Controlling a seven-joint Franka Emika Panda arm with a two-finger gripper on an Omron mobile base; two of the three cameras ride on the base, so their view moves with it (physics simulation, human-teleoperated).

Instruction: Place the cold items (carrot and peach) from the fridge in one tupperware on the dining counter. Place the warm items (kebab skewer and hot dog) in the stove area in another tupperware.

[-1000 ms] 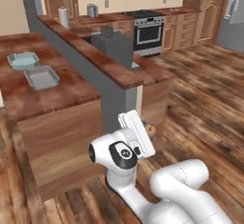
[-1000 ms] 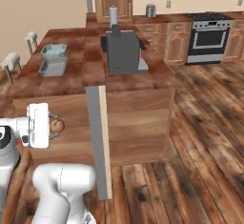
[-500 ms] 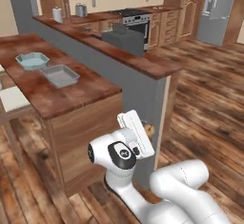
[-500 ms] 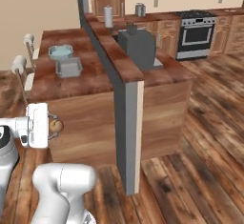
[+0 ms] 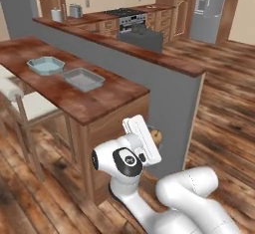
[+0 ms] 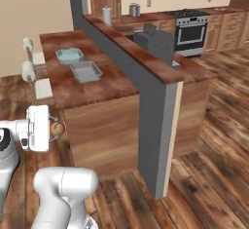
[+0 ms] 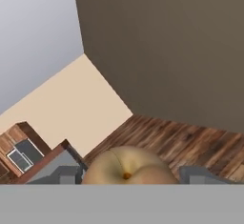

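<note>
since a second ago the whole scene has slid across both base views, so the base has swung round: the dining counter [image 5: 94, 106] now fills the left and centre of the left base view, with the two tupperware containers [image 5: 83, 78] sitting empty side by side at its upper left. the gripper [image 7: 126, 174] stays folded low by the robot's body, at the lower centre of the left base view, its jaws clamped on the peach [image 7: 127, 166], which sits between the fingertips at the bottom of the hand view. the peach seems to be arriving for drop-off, with the lift over a container still to do.
</note>
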